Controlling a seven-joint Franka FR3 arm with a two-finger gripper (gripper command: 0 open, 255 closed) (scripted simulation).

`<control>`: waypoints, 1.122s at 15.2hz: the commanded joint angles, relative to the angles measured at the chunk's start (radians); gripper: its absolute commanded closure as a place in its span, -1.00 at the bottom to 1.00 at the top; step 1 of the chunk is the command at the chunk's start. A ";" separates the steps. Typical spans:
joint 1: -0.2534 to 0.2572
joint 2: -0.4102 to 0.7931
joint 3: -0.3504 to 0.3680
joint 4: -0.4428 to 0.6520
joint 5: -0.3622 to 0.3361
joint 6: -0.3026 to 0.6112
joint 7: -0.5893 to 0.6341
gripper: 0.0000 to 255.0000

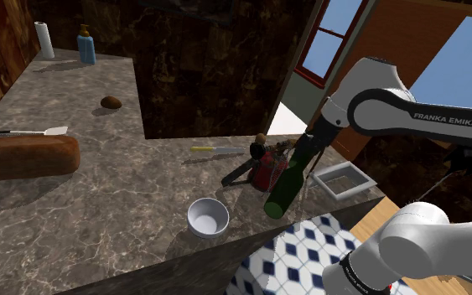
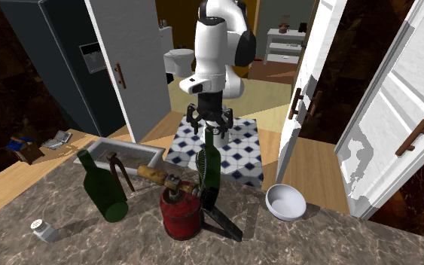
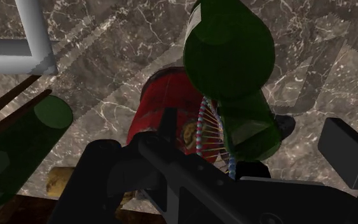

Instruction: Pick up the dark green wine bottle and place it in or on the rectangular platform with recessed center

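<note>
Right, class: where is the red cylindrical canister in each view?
Shoulder view: red cylindrical canister, right of centre, left of the white rectangular tray.
Second exterior view: canister low, near centre; tray upper left of it.
Wrist view: canister near the tray's corner.
Shared landmark: the tray.

Glossy dark green bottle (image 2: pixel 212 162), polished veined stone countertop (image 1: pixel 125 201), smooth white bowl (image 1: pixel 208 218)

There was the dark green wine bottle (image 2: pixel 212 162), upright, neck at the top, just beside a red can (image 2: pixel 181 213). The pale grey rectangular tray (image 1: pixel 341 178), raised rim and sunken middle, lay flat on the counter nearby.
</note>
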 commanded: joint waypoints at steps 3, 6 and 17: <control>-0.002 0.011 -0.002 -0.028 -0.001 0.040 -0.003 -1.00; -0.002 0.011 -0.002 -0.028 -0.001 0.040 -0.003 -1.00; -0.002 0.011 -0.002 -0.028 -0.001 0.040 -0.003 1.00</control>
